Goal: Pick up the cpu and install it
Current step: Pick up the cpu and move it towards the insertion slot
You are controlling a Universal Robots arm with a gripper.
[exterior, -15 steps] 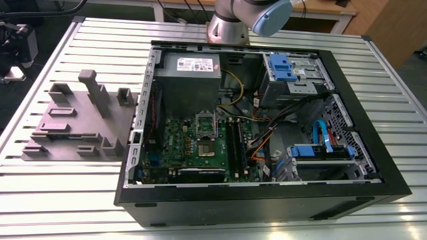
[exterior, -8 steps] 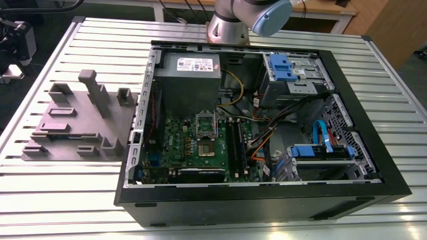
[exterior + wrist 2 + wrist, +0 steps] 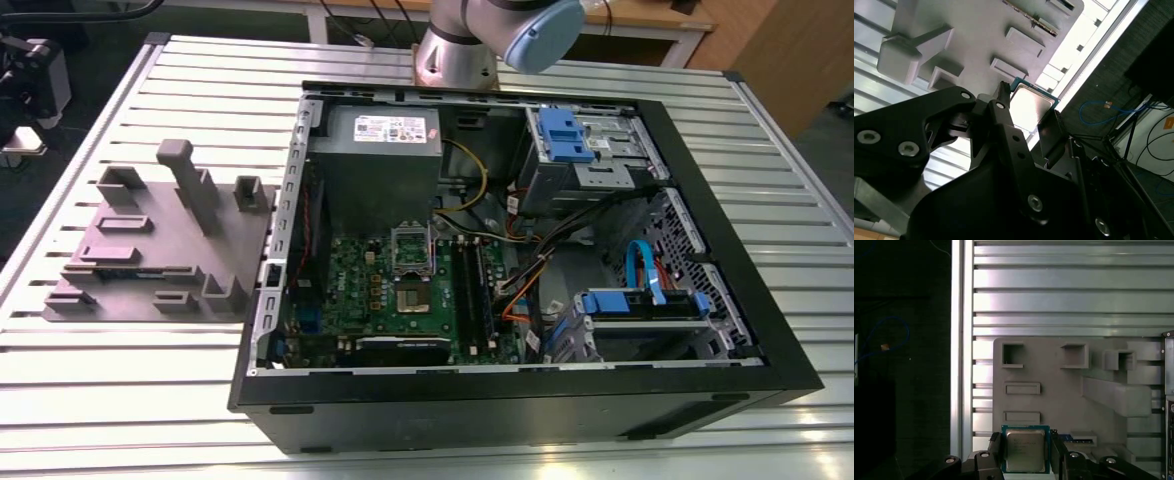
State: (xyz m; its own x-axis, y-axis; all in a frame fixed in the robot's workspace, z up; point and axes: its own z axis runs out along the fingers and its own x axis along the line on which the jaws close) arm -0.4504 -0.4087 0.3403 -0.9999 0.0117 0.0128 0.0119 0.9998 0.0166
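exterior view, starting at its left: grey-mauve block w/ upright posts sits on the slatted table, just beside the open pc case. inside the case, the dark socket frame sits on the green board. the chip isn't in it, so install looks not done yet. arm stands at the table's far edge. in the first wrist view the tool pinches the cpu by two opposite edges, a finger on each side, silver lid facing the cam, block in the background behind it. handling, my read: light, stiff, thin. smooth metal top + narrow rim means it could slip or twist under a weak pinch. underside contacts prob fragile, so grip at the edges only, keep it level, and don't squeeze the lid or underside.
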